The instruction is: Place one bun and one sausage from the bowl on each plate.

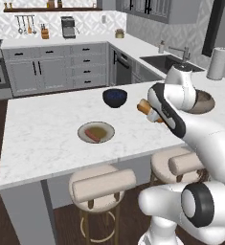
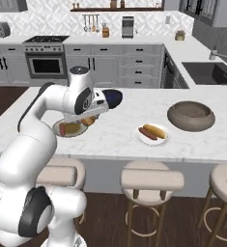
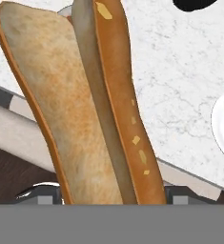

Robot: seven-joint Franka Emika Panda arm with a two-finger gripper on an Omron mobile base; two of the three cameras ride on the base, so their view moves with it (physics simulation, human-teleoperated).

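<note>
Gripper (image 3: pixel 114 202) clamped on bun (image 3: pixel 80 109), held in the air over counter (image 1: pixel 47 129), near grey plate (image 1: pixel 95 132) w/ sausage (image 1: pixel 91 135) on it. White plate (image 2: pixel 152 134) looks done. Lower bun alongside sausage, release only once it's resting inside rim. Bowl (image 2: pixel 191 116) well apart.

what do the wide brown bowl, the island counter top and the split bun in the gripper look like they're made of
The wide matte brown-tan bowl looks like unglazed stoneware or wood: dull, mottled, no shine. The island counter top reads as polished white marble or a lookalike, with fine grey veins. The split bun held in the gripper looks like baked bread: toasted tan crumb, glossy orange-brown crust with pale flecks.
</note>
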